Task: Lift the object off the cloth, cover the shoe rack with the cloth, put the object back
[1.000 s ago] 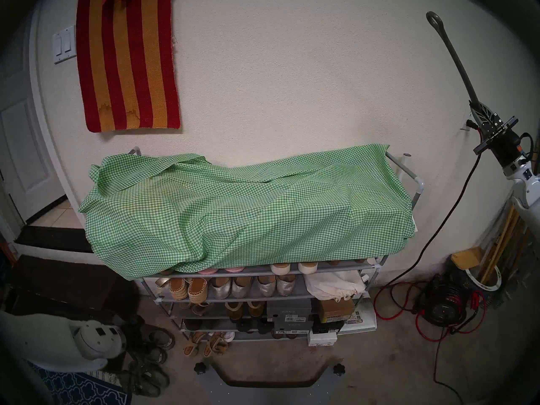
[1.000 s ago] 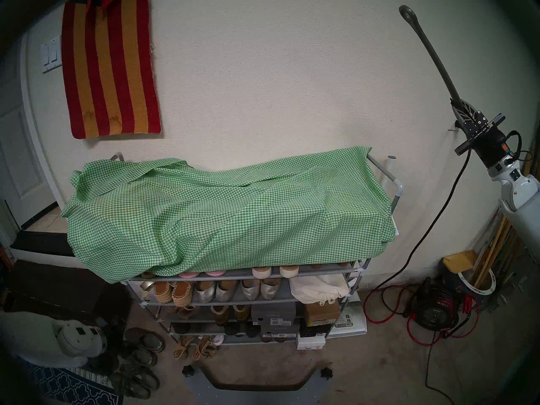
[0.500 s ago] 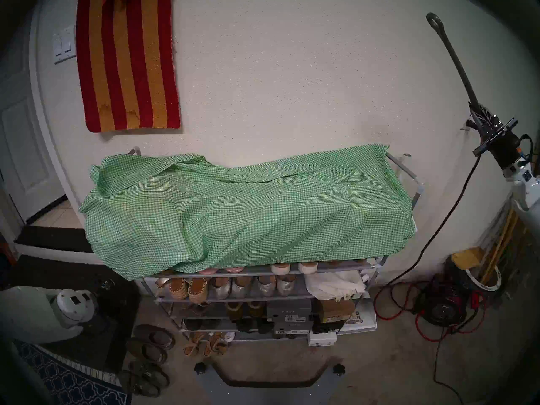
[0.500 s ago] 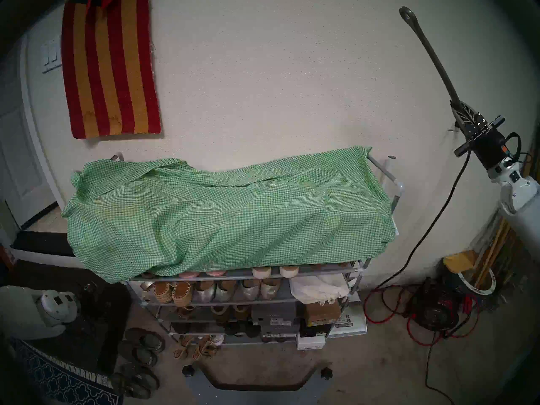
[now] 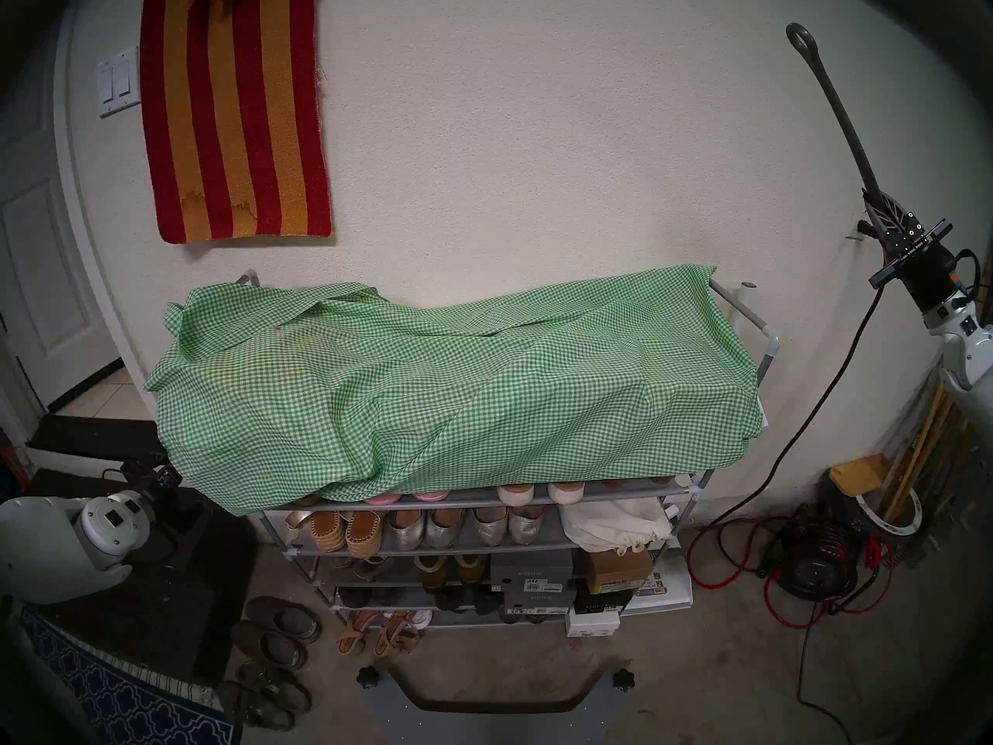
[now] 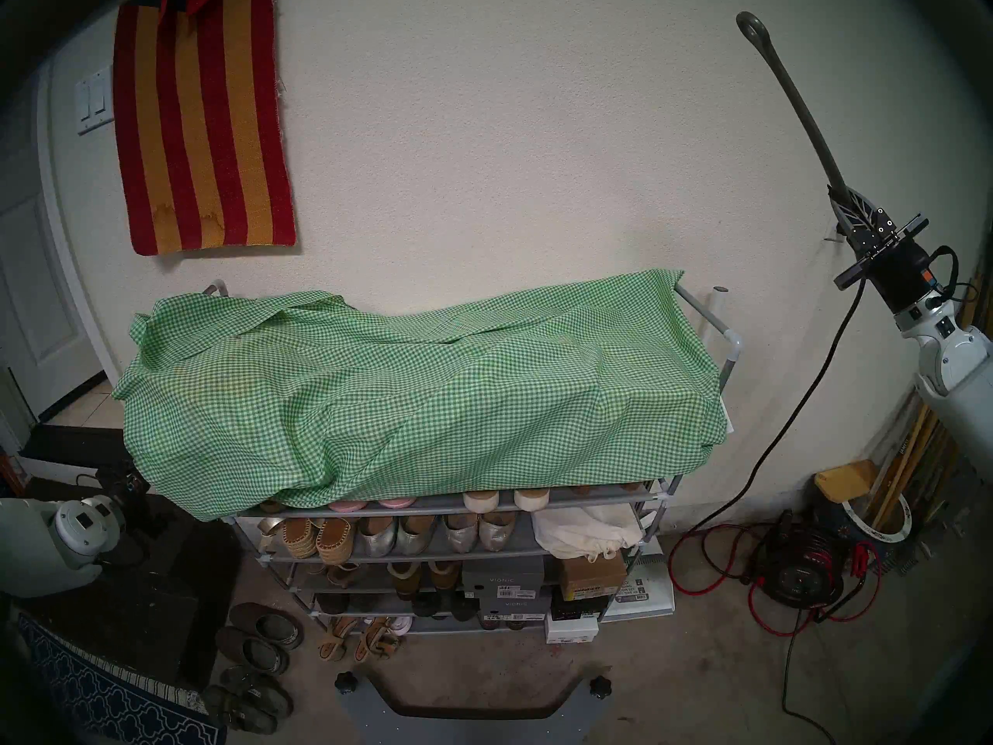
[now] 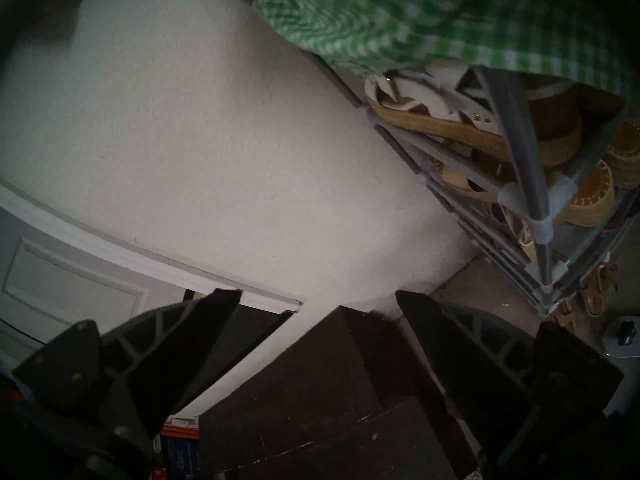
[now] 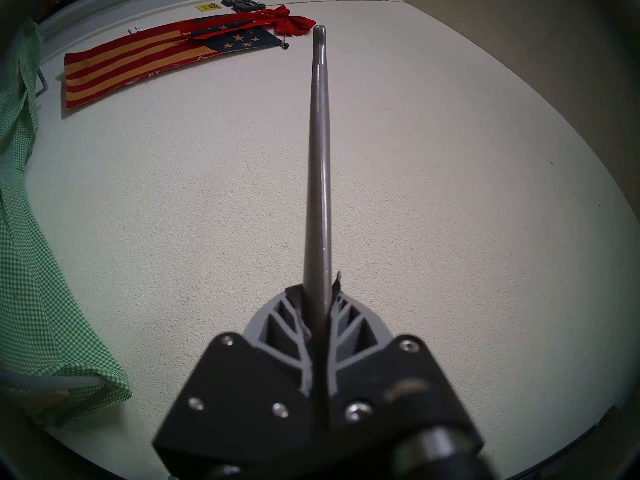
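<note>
While one cloth (image 5: 451,384) drapes one shoe rack (image 5: 677,490), right hand (image 5: 869,196) clamps one shoehorn (image 5: 835,109), left hand (image 7: 318,297) wide.

I see the grey tube shoe rack (image 5: 674,491) on the concrete floor (image 5: 698,674), green gingham cloth (image 5: 430,384) draped over its top tier, shoes (image 5: 419,529) and boxes (image 5: 532,577) filling lower shelves.

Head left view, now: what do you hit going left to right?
Left hand → striped rug on the wall → checked cloth over the shoe rack → shoehorn in the right hand.
</note>
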Robot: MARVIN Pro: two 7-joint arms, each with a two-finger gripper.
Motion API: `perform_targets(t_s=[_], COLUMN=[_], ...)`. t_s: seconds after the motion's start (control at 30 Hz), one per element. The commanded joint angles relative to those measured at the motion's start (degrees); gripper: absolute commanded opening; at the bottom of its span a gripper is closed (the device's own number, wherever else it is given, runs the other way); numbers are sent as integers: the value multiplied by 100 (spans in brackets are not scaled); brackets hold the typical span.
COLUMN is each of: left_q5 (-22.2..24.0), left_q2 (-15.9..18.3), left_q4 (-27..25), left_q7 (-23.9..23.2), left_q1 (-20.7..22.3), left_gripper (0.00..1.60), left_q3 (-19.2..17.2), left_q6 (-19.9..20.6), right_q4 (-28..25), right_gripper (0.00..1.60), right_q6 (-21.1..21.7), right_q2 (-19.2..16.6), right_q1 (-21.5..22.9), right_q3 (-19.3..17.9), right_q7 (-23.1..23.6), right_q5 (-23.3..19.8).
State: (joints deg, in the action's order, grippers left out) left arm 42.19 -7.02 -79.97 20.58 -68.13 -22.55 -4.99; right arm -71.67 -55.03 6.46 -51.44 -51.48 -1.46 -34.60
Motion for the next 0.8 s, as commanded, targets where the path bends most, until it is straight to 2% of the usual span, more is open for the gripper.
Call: perform_targets(t_s=[0.0, 0.33, 0.57, 0.77], left_q5=[-64, -151, -233, -388], left_q2=[67, 85, 86, 90], left_q4=[96, 355, 673, 708], left_q7=[137, 358, 744, 987], left_q1=[-32, -85, 372, 704], left_gripper=[160, 160, 160, 160], left_q3=[-63, -96, -622, -1098], left_q6=[-291, -682, -1049, -1416], right_q4=[-10, -39, -57, -72], right_gripper=[0, 0, 0, 0], right_q6=[3, 3, 3, 3], right_q2=[-37, -39, -41, -42], right_q1=[-29, -111, -157, -199], right_q3=[-65, -127, -157, -186], right_q7=[-72, -156, -199, -238], right_q5=[2, 9, 11, 13])
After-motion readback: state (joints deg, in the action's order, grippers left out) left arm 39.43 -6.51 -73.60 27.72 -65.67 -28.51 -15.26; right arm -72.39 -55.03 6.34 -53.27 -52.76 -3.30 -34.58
